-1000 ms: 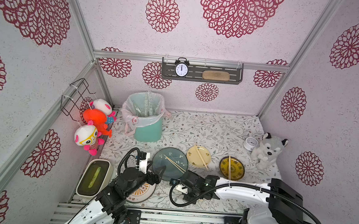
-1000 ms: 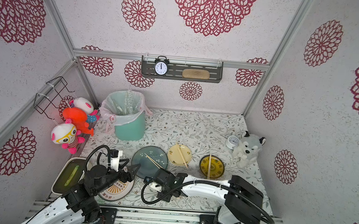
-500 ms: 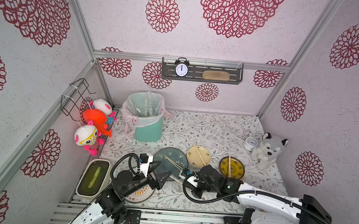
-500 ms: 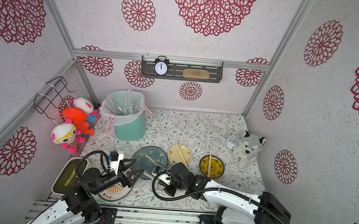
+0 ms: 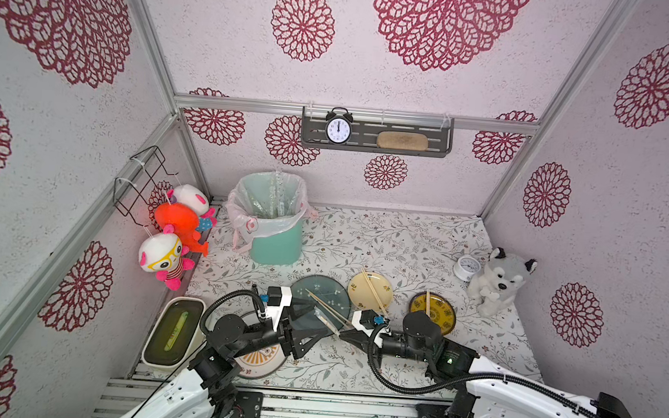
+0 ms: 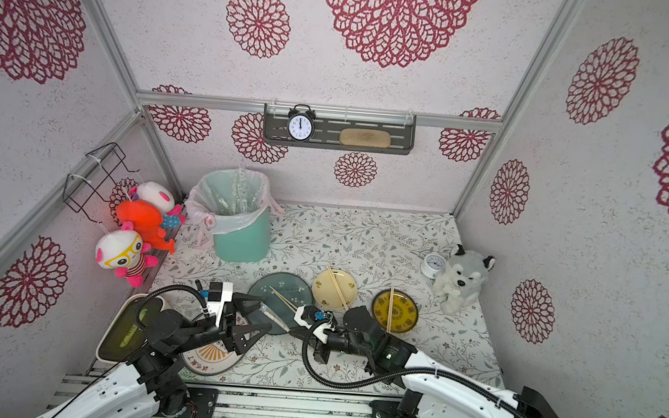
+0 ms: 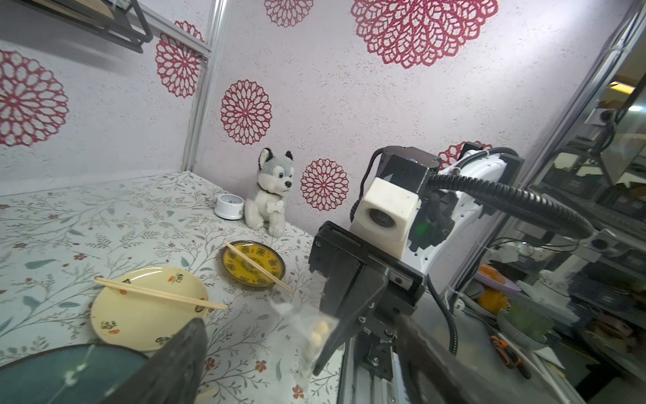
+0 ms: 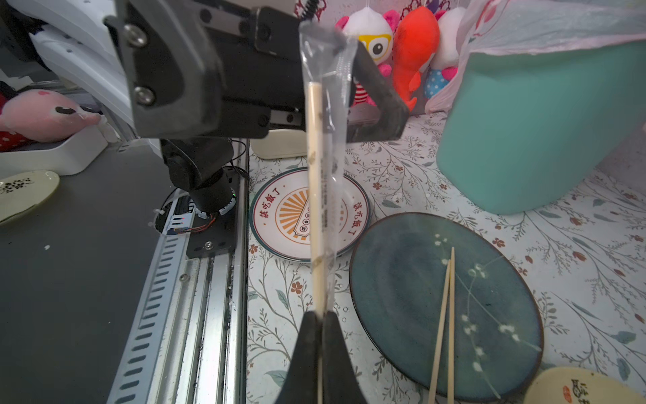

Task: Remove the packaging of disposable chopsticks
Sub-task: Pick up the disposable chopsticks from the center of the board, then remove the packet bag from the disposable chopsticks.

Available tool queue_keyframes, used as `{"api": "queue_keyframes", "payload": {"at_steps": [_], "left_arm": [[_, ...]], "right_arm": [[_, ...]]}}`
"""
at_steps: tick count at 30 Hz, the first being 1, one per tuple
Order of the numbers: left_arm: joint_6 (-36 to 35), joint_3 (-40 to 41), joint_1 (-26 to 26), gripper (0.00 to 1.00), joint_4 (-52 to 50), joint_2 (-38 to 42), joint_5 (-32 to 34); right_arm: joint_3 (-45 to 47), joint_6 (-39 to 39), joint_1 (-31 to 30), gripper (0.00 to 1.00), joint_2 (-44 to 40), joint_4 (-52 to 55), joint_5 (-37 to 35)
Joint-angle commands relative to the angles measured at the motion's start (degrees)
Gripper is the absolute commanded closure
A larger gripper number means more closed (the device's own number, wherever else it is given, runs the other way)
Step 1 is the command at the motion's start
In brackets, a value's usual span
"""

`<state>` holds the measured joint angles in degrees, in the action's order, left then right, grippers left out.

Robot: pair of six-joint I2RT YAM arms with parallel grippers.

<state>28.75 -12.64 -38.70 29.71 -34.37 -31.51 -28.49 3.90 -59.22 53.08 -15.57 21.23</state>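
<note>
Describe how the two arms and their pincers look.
The left arm and right arm have white shells and black joints. The left pincer and right pincer are black and wedge-shaped, each with a white camera block and a looping black ribbed cable.

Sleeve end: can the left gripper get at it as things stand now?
Probably yes. The left gripper is open, and the sleeve end lies between its jaws with nothing in between. The right gripper is shut on the chopsticks at their bare end.
</note>
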Motion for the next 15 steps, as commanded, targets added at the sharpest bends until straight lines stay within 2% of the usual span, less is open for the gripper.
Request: {"api": "queue_keyframes", "payload": {"at_steps": [1, 3, 5, 10, 12, 15], "left_arm": [[1.0, -0.7, 0.2, 0.25, 10.4, -4.5, -6.3], [1.0, -1.8, 0.2, 0.35, 12.0, -6.8, -7.2], [1.0, -2.0, 0.2, 0.4, 13.0, -8.0, -7.5], [1.8, -1.1, -0.2, 0.69, 17.7, -10.1, -8.4], [2.5, -0.9, -0.5, 0.7, 20.7, -11.7, -9.5], [3.0, -1.3, -0.8, 0.67, 22.8, -13.3, -10.1]], "right_arm": [[-1.4, 0.3, 0.4, 1.0, -0.9, -3.2, 3.5], [-1.2, 0.5, 0.8, 1.0, -1.0, -3.7, 4.1], [-0.8, 0.5, 1.3, 1.0, -1.5, -4.1, 4.7], [0.3, 0.7, 2.1, 1.0, -3.5, -4.4, 5.0], [0.3, 0.6, 2.3, 1.0, -3.6, -4.1, 5.1], [0.6, 0.6, 2.3, 1.0, -3.5, -4.3, 5.3]]}}
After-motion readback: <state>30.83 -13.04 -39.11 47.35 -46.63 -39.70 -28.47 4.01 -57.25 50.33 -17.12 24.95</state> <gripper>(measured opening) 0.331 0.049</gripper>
